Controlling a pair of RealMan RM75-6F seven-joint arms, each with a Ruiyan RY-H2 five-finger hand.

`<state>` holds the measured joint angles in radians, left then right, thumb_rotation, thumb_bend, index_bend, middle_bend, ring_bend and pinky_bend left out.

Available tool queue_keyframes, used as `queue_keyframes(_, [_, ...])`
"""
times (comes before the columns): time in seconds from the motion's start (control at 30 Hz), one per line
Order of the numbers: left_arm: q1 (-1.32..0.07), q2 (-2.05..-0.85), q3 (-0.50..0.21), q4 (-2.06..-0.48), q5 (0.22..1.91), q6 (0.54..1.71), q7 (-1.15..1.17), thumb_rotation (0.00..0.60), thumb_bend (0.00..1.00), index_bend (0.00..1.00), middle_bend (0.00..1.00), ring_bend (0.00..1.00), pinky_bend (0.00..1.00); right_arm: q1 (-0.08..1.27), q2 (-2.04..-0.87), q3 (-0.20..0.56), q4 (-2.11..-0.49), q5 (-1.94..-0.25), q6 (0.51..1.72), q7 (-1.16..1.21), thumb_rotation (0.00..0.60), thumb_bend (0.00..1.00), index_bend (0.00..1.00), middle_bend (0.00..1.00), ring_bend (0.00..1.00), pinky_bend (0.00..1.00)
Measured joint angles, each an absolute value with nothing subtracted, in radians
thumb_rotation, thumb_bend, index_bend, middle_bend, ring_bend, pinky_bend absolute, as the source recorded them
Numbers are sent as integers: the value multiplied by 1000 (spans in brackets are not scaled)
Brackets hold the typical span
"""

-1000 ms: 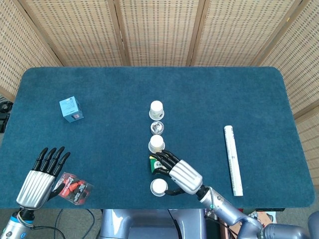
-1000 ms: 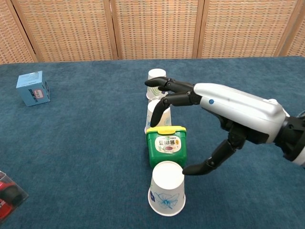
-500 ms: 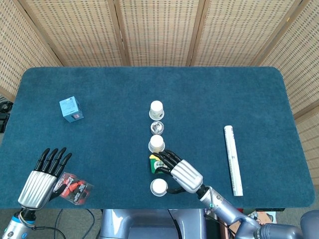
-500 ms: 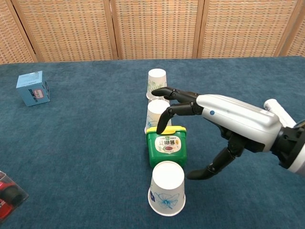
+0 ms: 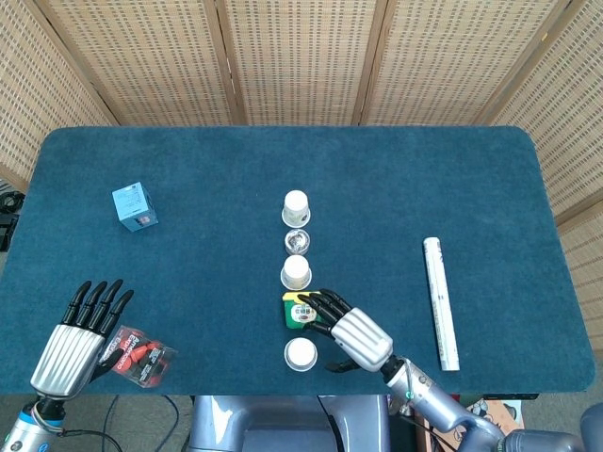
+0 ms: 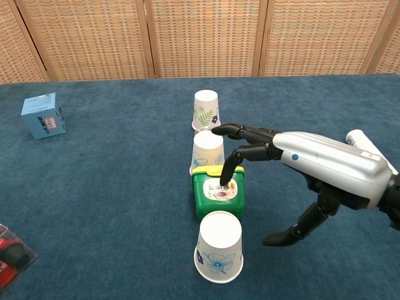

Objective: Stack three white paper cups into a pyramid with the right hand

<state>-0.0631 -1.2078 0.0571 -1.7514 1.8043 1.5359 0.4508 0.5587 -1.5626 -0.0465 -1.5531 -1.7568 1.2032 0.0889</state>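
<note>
Right hand [image 6: 312,169] open, empty.
My fingers [image 6: 240,153] spread above the green tub [image 6: 219,194], between two white cups [image 6: 219,247] [image 6: 207,150].

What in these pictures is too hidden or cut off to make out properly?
- Small shiny object, head view: too small to identify; the middle cup hides most of it in the chest view.
- Red packet, chest view: cut by the left edge.
- Left hand: absent from the chest view.
</note>
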Motion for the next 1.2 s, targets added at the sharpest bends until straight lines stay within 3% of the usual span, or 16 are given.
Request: queue_keyframes(1.2, [-57,-1202,54,-1753,1814,1546,443,600,206,0,0,0,0,585,-1627,-33,-1539,-1667,1095,49,600,131,308,0,0,0])
